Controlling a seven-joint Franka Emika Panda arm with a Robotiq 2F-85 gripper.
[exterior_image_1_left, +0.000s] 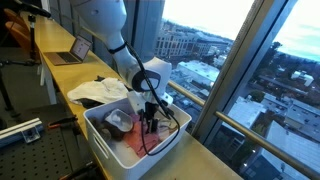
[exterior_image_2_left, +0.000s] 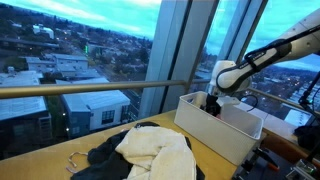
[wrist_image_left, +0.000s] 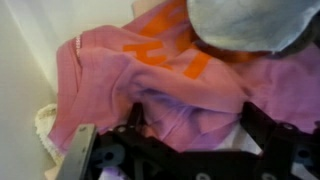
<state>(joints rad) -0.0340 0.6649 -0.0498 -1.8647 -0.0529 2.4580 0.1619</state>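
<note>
My gripper (wrist_image_left: 195, 110) is down inside a white bin (exterior_image_1_left: 97, 122), also in an exterior view (exterior_image_2_left: 228, 132). Its two black fingers stand wide apart, open, pressed low onto a pink garment with orange lettering (wrist_image_left: 110, 70); a fold of the pink cloth lies between them. A translucent plastic container lies on the pink garment at the upper right. In both exterior views the gripper (exterior_image_1_left: 150, 122) (exterior_image_2_left: 213, 103) reaches into the bin from above. The pink garment (exterior_image_1_left: 135, 146) lies in the middle of the bin.
A pile of clothes lies on the wooden counter beside the bin: a white garment (exterior_image_2_left: 155, 150) (exterior_image_1_left: 100, 90) over a dark one (exterior_image_2_left: 108, 156). A laptop (exterior_image_1_left: 72, 52) stands farther along the counter. Large windows with a metal rail (exterior_image_2_left: 90, 88) run along the counter's edge.
</note>
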